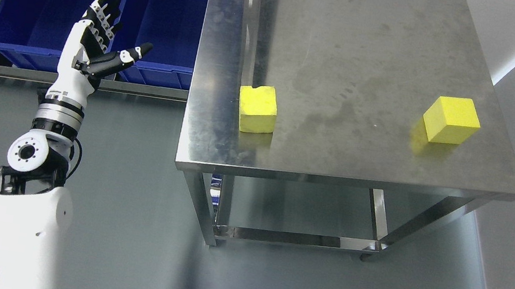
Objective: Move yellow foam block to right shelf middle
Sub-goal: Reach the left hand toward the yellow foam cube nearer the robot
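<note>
Grey floor, steel table (353,37) filling the upper right of the head view; behind and to the left, a metal rack holding blue bins (35,7). Two yellow foam blocks sit on the tabletop, well apart: the near block (257,108) at the table's left edge, with a small notch in its top rim, and the far block (451,120) toward the right edge. Which one the task means cannot be told.

The left hand (97,44) is raised off to the left of the table, over the floor in front of the bins, fingers spread and thumb out, holding nothing. It is well apart from either block. The right arm does not show.

Judged stage: approach not yet begun, nothing grasped. Next move likely calls for swinging the hand rightward over the table edge, lowering around a block and closing the fingers on its sides. Foam may compress or slip under a tight squeeze.
</note>
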You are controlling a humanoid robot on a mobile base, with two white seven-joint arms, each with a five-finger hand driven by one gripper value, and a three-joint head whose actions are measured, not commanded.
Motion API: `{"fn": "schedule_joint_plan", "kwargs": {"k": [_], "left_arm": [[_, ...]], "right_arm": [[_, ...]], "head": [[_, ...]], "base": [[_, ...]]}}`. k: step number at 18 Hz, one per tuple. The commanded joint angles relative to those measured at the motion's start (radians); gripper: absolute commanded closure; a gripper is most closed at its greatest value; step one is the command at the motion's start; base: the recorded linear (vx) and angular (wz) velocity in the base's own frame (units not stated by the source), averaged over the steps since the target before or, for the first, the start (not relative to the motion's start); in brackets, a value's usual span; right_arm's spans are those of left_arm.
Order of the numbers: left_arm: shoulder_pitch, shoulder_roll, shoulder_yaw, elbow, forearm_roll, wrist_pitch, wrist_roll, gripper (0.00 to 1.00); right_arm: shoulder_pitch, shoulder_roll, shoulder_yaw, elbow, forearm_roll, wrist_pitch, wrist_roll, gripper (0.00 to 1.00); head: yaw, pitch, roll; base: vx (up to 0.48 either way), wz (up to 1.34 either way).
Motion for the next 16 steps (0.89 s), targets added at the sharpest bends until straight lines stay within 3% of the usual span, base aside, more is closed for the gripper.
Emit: {"fn": "schedule_joint_plan", "kwargs": {"k": [1, 5, 9, 11, 16], "left_arm": [[0.001, 0.006, 0.014, -0.032, 0.000, 0.000, 0.001, 0.00], [-0.002, 0.069, 0.015, -0.031, 0.001, -0.051, -0.039, 0.00], [-0.035, 0.103, 0.003, -0.028, 0.003, -0.133, -0.321, 0.00], [-0.071, 0.106, -0.067, -0.014, -0.003, -0.133, -0.464, 0.01], [-0.174, 0.159, -0.362, 0.090, -0.124, -0.128, -0.487, 0.02]], "right_arm": [[0.002, -0.017, 0.000, -0.017, 0.003, 0.000, 0.000, 0.00], [0.002, -0.017, 0.000, -0.017, 0.003, 0.000, 0.000, 0.00], [0.002, -0.017, 0.000, -0.017, 0.003, 0.000, 0.000, 0.00], [0.002, -0.017, 0.000, -0.017, 0.003, 0.000, 0.000, 0.00], [0.002, -0.017, -0.001, -0.017, 0.003, 0.000, 0.000, 0.00]], "head": [[0.0000, 0.000, 0.000], [0.0000, 0.000, 0.000], [0.0000, 0.000, 0.000], [0.0000, 0.000, 0.000], [0.0000, 0.000, 0.000]], "base": [[0.000, 0.00], [0.000, 0.00], [0.000, 0.00], [0.000, 0.00], [0.000, 0.00]]}}
